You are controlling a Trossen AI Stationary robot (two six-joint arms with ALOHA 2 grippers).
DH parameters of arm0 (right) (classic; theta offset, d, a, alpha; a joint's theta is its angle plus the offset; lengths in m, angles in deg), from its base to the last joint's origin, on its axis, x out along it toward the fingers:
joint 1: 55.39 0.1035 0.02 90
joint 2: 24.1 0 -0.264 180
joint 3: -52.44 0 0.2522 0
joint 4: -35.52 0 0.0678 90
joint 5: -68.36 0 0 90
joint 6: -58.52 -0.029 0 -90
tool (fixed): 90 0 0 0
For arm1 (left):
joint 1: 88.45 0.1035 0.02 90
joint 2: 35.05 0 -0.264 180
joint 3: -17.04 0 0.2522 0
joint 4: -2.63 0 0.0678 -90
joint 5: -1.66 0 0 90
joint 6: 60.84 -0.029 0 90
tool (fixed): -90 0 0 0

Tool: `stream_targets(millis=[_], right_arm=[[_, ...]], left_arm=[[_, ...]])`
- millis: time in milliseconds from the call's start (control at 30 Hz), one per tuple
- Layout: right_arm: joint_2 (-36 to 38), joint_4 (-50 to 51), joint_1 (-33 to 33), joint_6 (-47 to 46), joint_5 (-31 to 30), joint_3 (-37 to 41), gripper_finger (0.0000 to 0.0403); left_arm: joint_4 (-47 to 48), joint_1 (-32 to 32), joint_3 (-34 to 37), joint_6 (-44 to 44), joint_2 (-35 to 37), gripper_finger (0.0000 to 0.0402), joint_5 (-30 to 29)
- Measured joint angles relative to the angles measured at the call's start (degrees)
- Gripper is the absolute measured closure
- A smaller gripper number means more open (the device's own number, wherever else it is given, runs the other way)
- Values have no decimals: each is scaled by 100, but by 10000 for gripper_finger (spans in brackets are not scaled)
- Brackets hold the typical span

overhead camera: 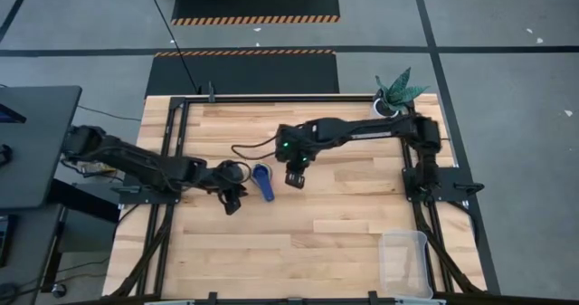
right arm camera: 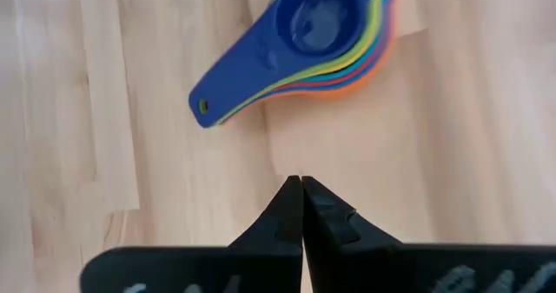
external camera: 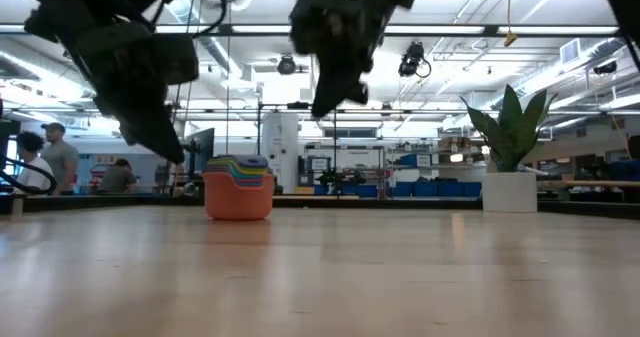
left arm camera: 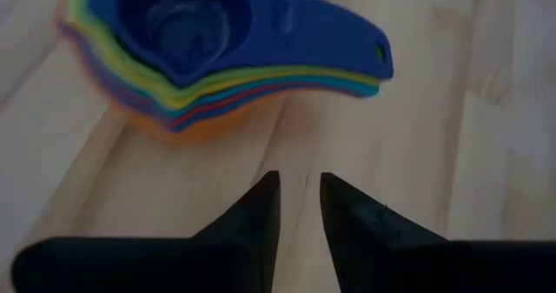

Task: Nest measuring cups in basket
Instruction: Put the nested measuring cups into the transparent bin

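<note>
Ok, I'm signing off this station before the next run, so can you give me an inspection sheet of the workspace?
Surface: wooden table, bare wood around the job's things.
Job's things: cups nested in one stack on the table, blue on top; basket at the near right corner, nothing seen in it.
Clutter: potted plant at the far right corner.
Grippers: left gripper just left of the cups, jaws slightly apart, holding nothing; right gripper just right of them, jaws shut, empty.
Cables: black cable loops on the arms' wrists, clear of the table.
Surroundings: people beyond the table, in the low view.
</note>
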Motion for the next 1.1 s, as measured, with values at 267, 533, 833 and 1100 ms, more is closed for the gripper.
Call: stream_targets(millis=[267, 533, 833, 1100], right_arm=[[906, 442, 6, -475, -8, -7, 397], [1151, 231, 4, -512, 150, -7, 389], [988, 89, 47, -156, 488, 2, 353], [799, -115, 90, -484, 30, 0, 259]], left_arm=[[321, -155, 0, -41, 907, 311, 47], [726, -160, 0, -48, 1408, 311, 67], [948, -160, -15, -74, 1650, 311, 108], [1682, -158, -526, -208, 1801, 311, 108]])
